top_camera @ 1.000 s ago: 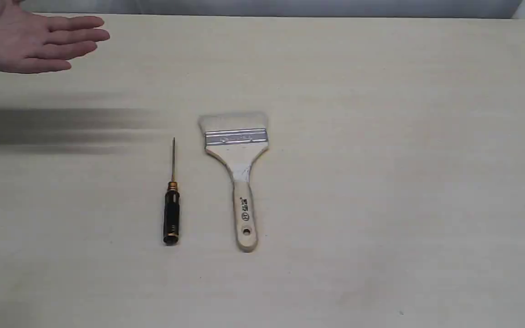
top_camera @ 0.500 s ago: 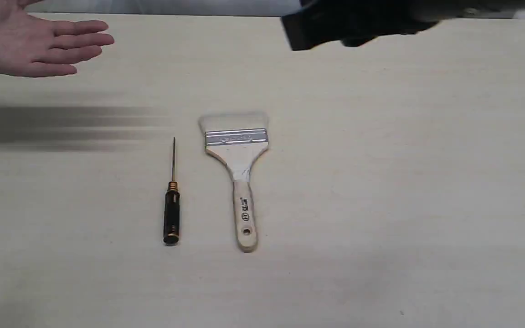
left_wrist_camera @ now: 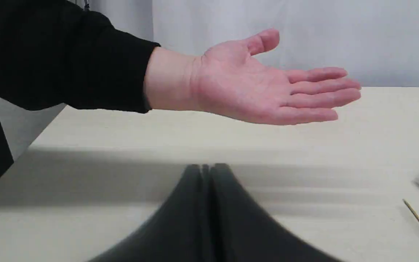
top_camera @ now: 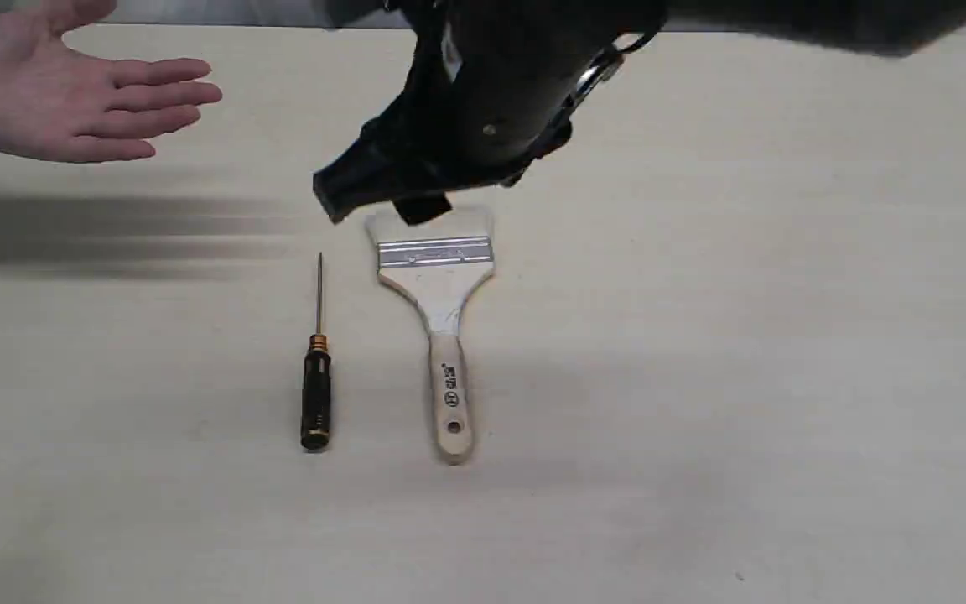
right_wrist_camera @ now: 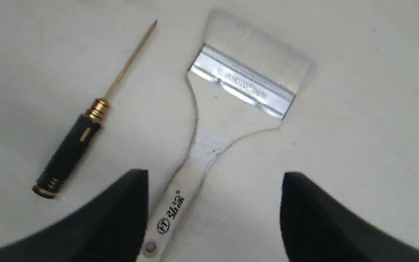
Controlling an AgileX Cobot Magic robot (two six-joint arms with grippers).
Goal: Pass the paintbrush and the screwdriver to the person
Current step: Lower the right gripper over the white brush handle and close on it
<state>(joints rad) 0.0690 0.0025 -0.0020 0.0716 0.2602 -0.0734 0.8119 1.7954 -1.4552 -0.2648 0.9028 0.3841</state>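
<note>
The paintbrush point(top_camera: 437, 285) lies flat mid-table, pale bristles toward the far edge, and it also shows in the right wrist view point(right_wrist_camera: 231, 105). Left of it lies the black-handled screwdriver point(top_camera: 316, 394) point(right_wrist_camera: 71, 149), shaft pointing away. My right gripper point(top_camera: 374, 204) hovers over the bristle end. It is open point(right_wrist_camera: 213, 176), its fingers wide apart with the brush handle seen between them, touching nothing. The person's hand point(top_camera: 72, 101) point(left_wrist_camera: 267, 91) is held palm up at the far left. My left gripper point(left_wrist_camera: 207, 167) is shut and empty, low over the table in front of that hand.
The beige table point(top_camera: 743, 377) carries only the two tools. The right arm point(top_camera: 785, 17) reaches in from the top right. A dark sleeve point(left_wrist_camera: 60, 58) covers the person's forearm. A grey streaked shadow point(top_camera: 114, 231) lies on the left side of the table.
My right arm has swept in from the top right to hover above the brush's bristles. The person's hand has drifted slightly nearer. The tools have not moved.
</note>
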